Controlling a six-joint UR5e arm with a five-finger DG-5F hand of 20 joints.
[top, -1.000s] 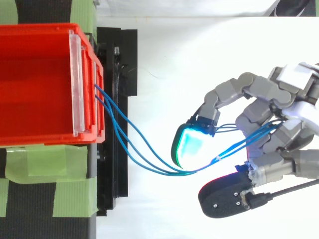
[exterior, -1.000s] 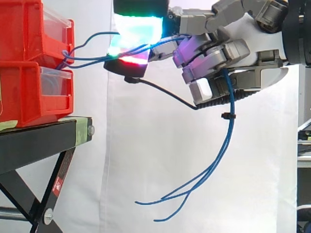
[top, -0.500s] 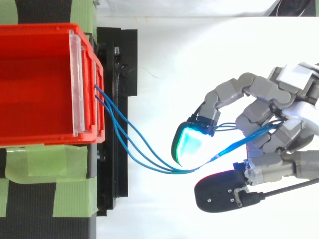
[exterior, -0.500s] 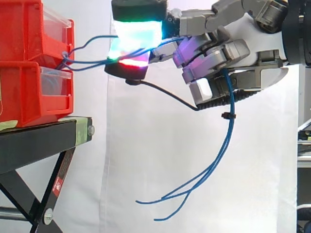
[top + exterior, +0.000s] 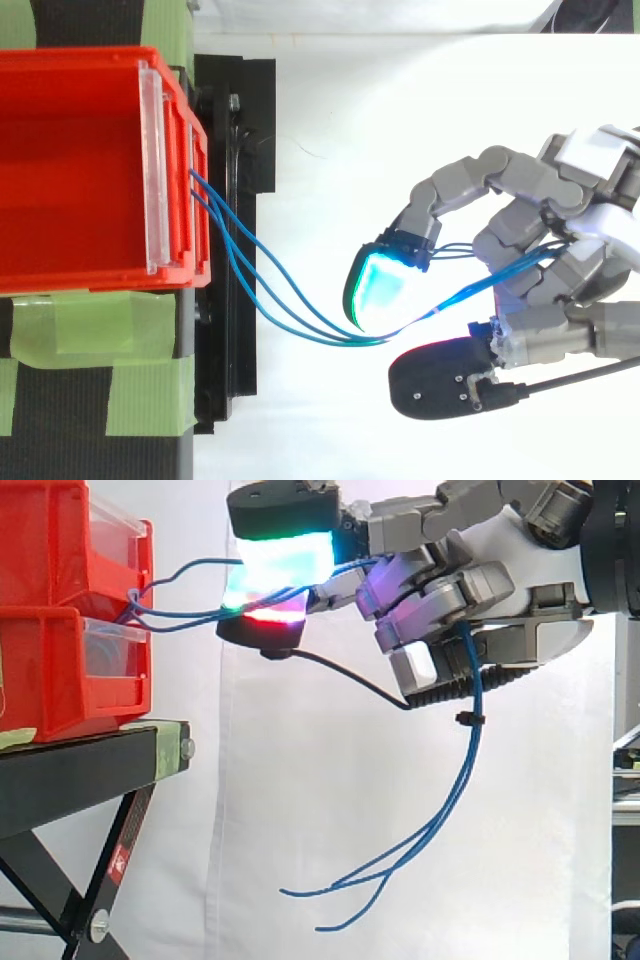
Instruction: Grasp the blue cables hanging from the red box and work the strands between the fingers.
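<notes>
The grasp is made and working the strands looks to be the step in hand; the hand (image 5: 560, 250) reaches in level, fingers curled round the blue cables (image 5: 466, 750); these run from the red box (image 5: 70, 150) between its pads and hang loose below the palm; next, I judge, the pads should rub gently without tugging the box.

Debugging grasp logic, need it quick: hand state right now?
hand: closed, holding the blue cables.
</notes>
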